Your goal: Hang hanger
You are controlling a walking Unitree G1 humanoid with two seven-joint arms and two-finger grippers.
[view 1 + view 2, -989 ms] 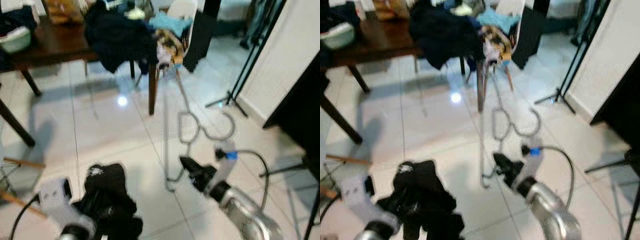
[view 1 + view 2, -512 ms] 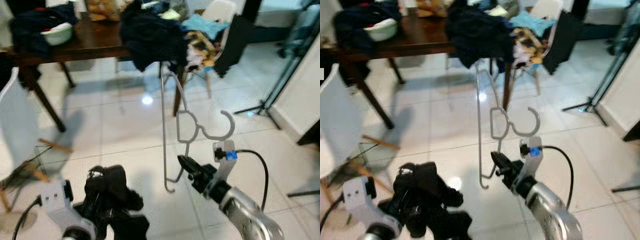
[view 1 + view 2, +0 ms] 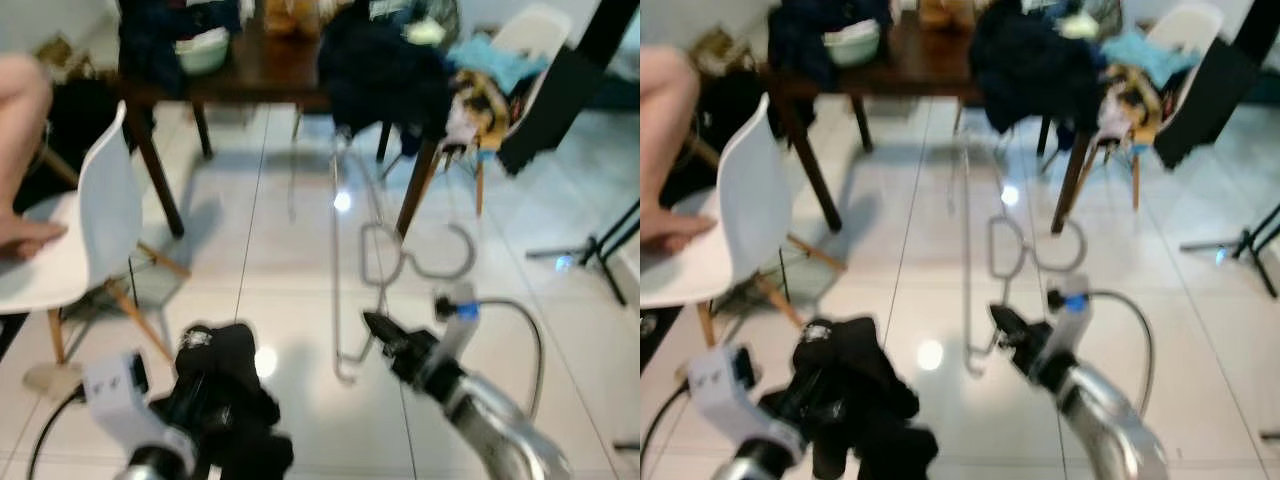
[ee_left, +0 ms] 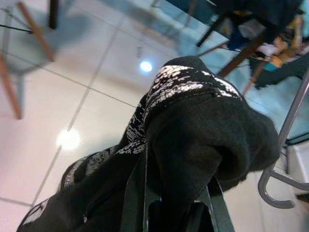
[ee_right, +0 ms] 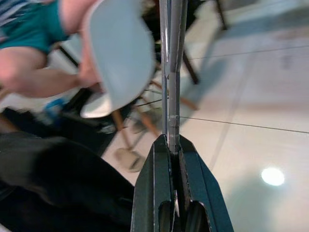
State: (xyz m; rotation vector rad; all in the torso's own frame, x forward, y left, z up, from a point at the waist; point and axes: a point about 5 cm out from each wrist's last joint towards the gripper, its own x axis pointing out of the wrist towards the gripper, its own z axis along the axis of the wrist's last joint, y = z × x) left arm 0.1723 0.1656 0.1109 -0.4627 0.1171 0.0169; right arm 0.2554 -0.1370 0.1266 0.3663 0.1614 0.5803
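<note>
Hanger [image 3: 385,265], grey wire, is up in front of us over the tiled floor [image 3: 280,250], pinched at its lower stem by our right gripper [image 3: 385,335]; in the right wrist view the two black fingers [image 5: 153,193] are clamped tight on the wire. Our left gripper [image 3: 215,400] is low at the near left and closed on a bundled black garment [image 4: 193,145] with a white speckled patch. Ahead stand a dark wooden table [image 3: 255,70] piled with clothes, a white chair [image 3: 95,225] and a person's bare leg [image 3: 20,150] at far left. We judge this as the carry step: hanger in grip, not hung. No rail or rod is visible, so next we need to find one, then lift the hook over it.
</note>
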